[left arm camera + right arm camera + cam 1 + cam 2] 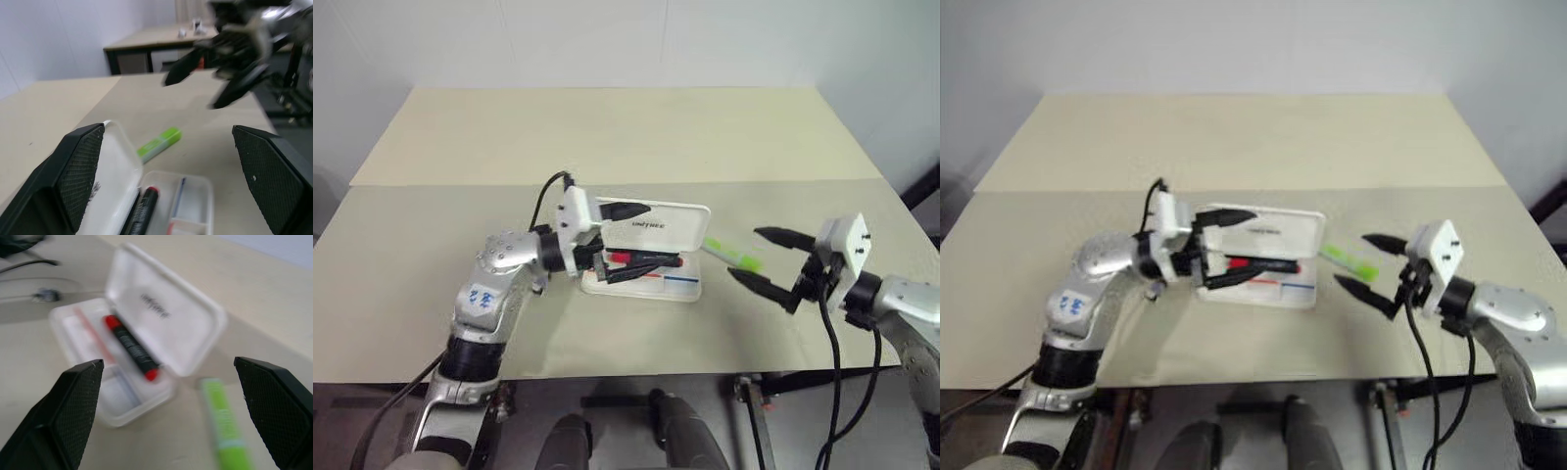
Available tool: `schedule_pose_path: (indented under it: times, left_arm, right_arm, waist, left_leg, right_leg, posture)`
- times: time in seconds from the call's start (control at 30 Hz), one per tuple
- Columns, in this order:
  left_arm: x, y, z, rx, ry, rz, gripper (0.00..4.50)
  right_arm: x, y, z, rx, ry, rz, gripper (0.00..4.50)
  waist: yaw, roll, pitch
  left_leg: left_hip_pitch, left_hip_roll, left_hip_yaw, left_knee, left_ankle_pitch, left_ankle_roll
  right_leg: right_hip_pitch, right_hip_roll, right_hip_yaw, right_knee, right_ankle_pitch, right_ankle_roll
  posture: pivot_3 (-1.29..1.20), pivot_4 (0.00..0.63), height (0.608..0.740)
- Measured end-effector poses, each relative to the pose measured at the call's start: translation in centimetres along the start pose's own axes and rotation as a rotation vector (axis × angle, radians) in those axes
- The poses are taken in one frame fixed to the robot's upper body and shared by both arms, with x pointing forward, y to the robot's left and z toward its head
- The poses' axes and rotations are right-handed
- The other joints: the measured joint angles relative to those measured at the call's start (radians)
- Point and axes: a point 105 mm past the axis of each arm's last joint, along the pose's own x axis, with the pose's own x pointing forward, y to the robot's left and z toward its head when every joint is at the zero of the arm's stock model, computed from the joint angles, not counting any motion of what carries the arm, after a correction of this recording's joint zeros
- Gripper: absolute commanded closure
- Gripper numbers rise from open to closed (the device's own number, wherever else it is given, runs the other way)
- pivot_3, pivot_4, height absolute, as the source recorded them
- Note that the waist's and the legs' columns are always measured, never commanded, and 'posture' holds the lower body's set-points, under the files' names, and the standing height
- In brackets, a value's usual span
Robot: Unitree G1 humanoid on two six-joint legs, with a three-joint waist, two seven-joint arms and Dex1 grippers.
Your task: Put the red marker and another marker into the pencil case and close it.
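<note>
Red marker [130, 347] is already lying inside the pencil case [646, 284], along the tray's back edge, so that half looks done. The case sits open on the table [607, 147] with its white lid propped up, logo showing, red and blue stripe in the tray. My left hand [626, 238] hovers right over the case, fingers spread and holding nothing. The green marker [732, 257] lies on the table just beside the case, on its right side, slim with a pale end. My right hand [766, 257] is near it, also spread wide and empty, probably lined up to grab it.
</note>
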Motion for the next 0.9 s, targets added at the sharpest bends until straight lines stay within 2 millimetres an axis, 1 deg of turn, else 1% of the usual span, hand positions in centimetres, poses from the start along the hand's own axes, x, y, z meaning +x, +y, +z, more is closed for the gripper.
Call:
schedule_pose_path:
  times: [0.23,0.33,0.47,0.6,0.73,0.8,0.9]
  left_arm:
    - [-3.6,-2.2,-1.2,-0.070,0.057,-0.043,0.04]
    - [-4.4,-2.5,-1.3,-0.079,0.067,-0.057,0.04]
    - [-6.0,-2.3,-0.6,-0.060,0.047,-0.035,0.04]
    - [-8.1,-2.8,-0.9,-0.076,0.091,-0.032,0.04]
    - [-9.1,-2.6,-0.5,-0.037,0.090,-0.021,0.04]
    - [-9.7,-2.2,-0.3,-0.015,0.094,-0.003,0.04]
    - [-10.1,-1.8,-0.1,0.011,0.095,0.006,0.04]
  right_arm:
    - [2.3,-2.5,-2.3,0.024,0.109,0.035,0.00]
    - [3.0,-3.1,-3.2,0.036,0.161,0.065,0.00]
    - [3.8,-4.3,-4.1,0.057,0.199,0.064,0.00]
    - [4.1,-5.1,-4.9,0.056,0.226,0.059,0.00]
    - [4.3,-5.2,-6.2,0.086,0.269,0.057,0.00]
    - [4.3,-5.2,-6.3,0.088,0.279,0.063,0.00]
    - [4.3,-5.1,-6.5,0.099,0.297,0.067,0.00]
  waist:
    - [-0.008,0.000,0.000]
    - [-0.008,0.000,0.000]
    - [-0.008,0.000,0.000]
    - [-0.011,0.001,0.000]
    - [-0.017,0.001,0.000]
    - [-0.019,0.001,0.000]
    - [-0.027,0.001,0.000]
  left_leg:
    - [0.001,0.000,0.001,0.000,0.000,0.000]
    - [0.001,0.000,0.001,0.000,0.000,0.000]
    - [0.001,0.000,0.000,0.000,0.000,0.001]
    - [0.001,0.001,0.000,0.000,-0.002,0.002]
    - [0.001,0.001,0.000,0.000,-0.002,0.002]
    - [0.001,0.001,0.000,0.000,-0.002,0.002]
    - [0.001,0.001,0.000,0.000,-0.002,0.002]
  right_leg:
    - [-0.001,0.000,0.001,0.000,0.000,-0.001]
    - [-0.001,0.000,0.001,-0.001,0.000,-0.001]
    - [-0.003,0.000,0.001,0.000,0.001,0.001]
    - [-0.004,0.000,0.000,0.000,0.001,0.004]
    - [-0.004,0.000,0.000,0.000,0.001,0.004]
    - [-0.004,0.000,0.000,0.000,0.001,0.003]
    - [-0.004,0.000,0.001,0.000,0.001,0.004]
  posture:
    - [0.00,0.150,0.740]
    - [0.00,0.150,0.740]
    - [0.00,0.150,0.740]
    - [0.00,0.150,0.740]
    - [0.00,0.150,0.740]
    - [0.00,0.150,0.740]
    - [0.00,0.150,0.740]
